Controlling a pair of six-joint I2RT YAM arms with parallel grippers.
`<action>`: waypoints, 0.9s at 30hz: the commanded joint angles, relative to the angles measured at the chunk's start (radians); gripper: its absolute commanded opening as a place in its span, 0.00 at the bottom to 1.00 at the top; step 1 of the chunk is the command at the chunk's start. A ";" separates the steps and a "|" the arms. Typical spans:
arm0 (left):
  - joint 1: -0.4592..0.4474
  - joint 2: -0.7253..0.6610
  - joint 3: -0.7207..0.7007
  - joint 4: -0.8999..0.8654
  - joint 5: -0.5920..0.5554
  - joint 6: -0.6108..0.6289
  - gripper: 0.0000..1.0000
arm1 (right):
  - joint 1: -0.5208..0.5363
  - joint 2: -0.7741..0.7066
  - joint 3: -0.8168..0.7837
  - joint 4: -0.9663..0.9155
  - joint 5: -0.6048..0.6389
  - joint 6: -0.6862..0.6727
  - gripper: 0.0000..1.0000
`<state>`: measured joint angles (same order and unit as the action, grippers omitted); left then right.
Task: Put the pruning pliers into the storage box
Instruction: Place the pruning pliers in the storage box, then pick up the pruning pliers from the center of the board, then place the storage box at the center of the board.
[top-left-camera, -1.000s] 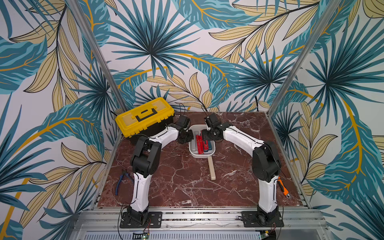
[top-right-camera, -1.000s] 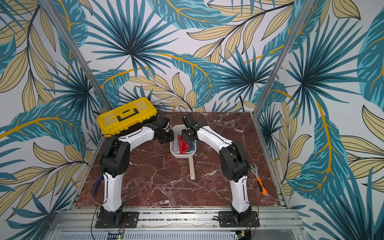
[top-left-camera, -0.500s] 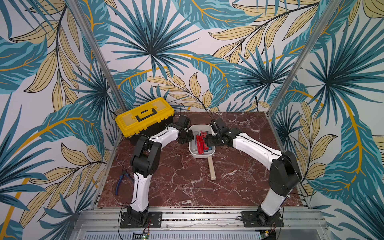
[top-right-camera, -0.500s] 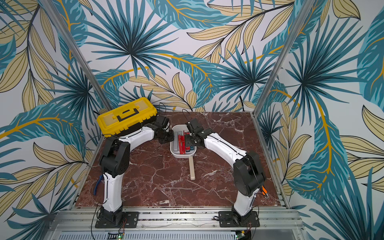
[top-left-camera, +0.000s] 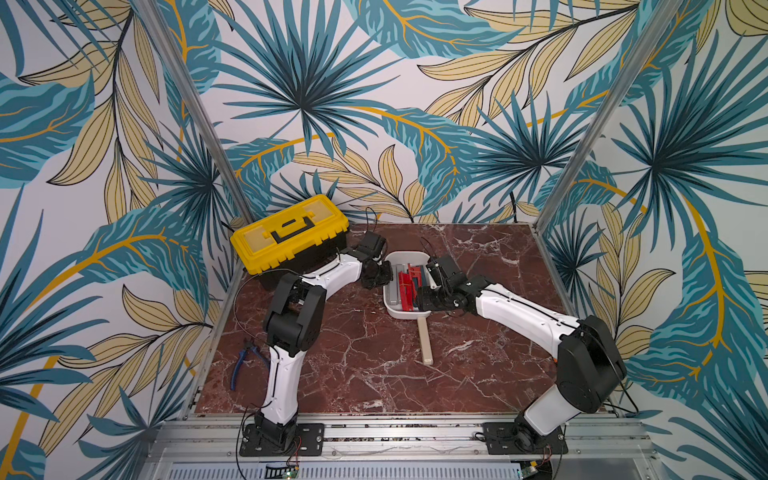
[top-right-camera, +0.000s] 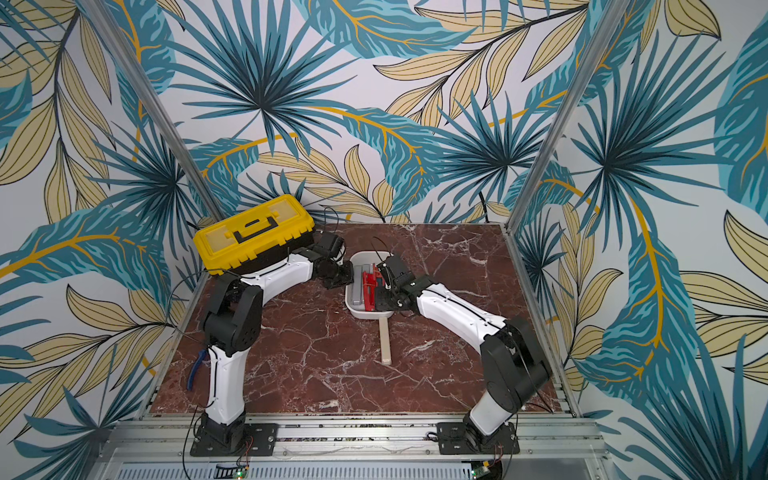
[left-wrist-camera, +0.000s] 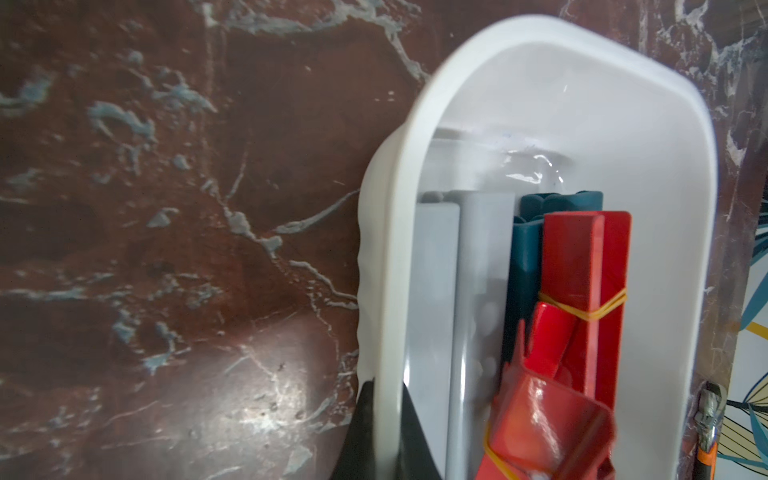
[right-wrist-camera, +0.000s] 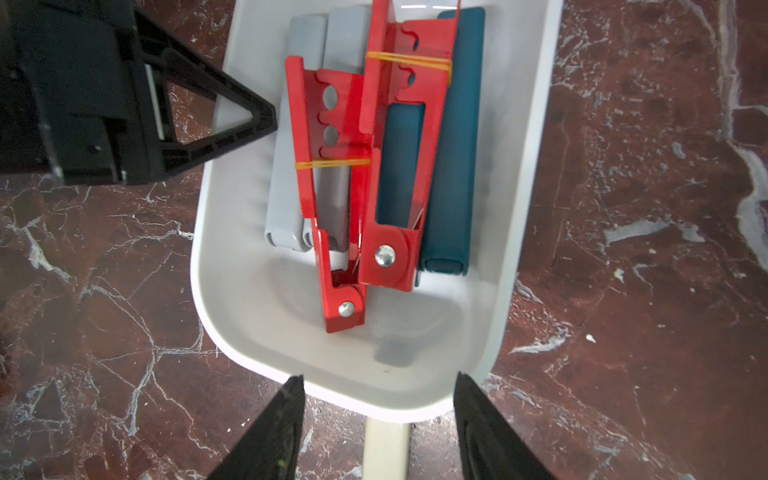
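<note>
At the box (right-wrist-camera: 528, 166), my left gripper (left-wrist-camera: 386, 390) pinches its wall; my right gripper (right-wrist-camera: 379, 377) hangs open, empty. Beige bar (top-left-camera: 426, 340) next, I reckon: lower, grip across.

Beige bar (right-wrist-camera: 386, 451), cut off (frame edge)

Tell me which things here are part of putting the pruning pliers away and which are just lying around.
Job: storage box; in it, red pliers, grey pliers, teal pliers; beige pliers on the table.
Lying about: yellow toolbox; blue-handled cutters; orange-handled tool.
</note>
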<state>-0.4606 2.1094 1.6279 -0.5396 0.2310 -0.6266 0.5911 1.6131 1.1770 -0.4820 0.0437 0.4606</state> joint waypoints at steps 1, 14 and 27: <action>-0.013 -0.036 0.072 0.087 0.049 -0.031 0.02 | 0.021 -0.048 -0.043 0.002 0.012 0.028 0.60; -0.023 0.010 0.092 0.118 0.009 -0.065 0.03 | 0.237 -0.127 -0.301 0.044 0.206 0.245 0.60; -0.028 0.032 0.104 0.113 0.004 -0.065 0.02 | 0.303 0.008 -0.330 0.131 0.286 0.306 0.60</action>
<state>-0.4839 2.1677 1.6878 -0.5201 0.1905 -0.6746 0.8913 1.5940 0.8658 -0.3721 0.3023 0.7429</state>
